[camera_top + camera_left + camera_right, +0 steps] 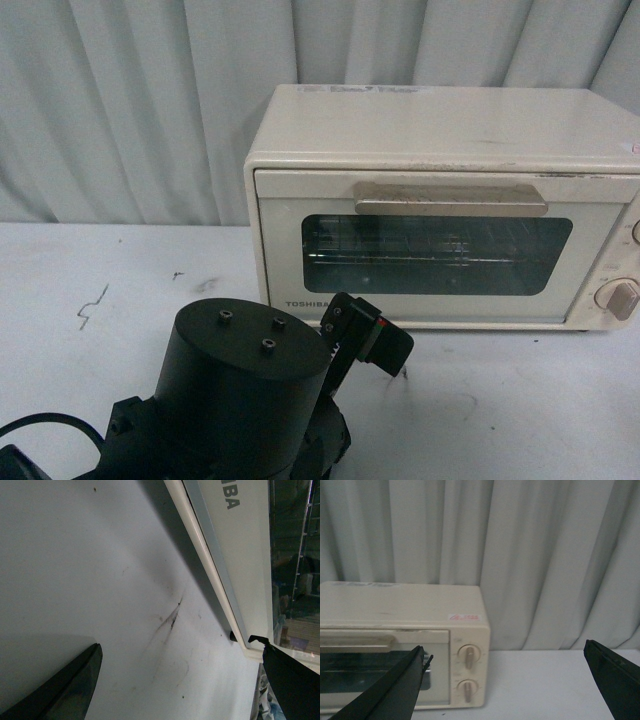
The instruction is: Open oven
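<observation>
Left hand (177,645) and right hand (504,647) gape; oven (440,135) shut, rack (430,250) inside.

One oven (440,125), one bar handle (450,197), two knobs (467,656), perhaps one wire rack (430,250)

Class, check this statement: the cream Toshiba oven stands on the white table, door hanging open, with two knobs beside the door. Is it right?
Not quite. The door of the oven is shut, flush with the front, as the front view shows. The rest holds: the oven stands on the white table, with two knobs beside the door.
</observation>
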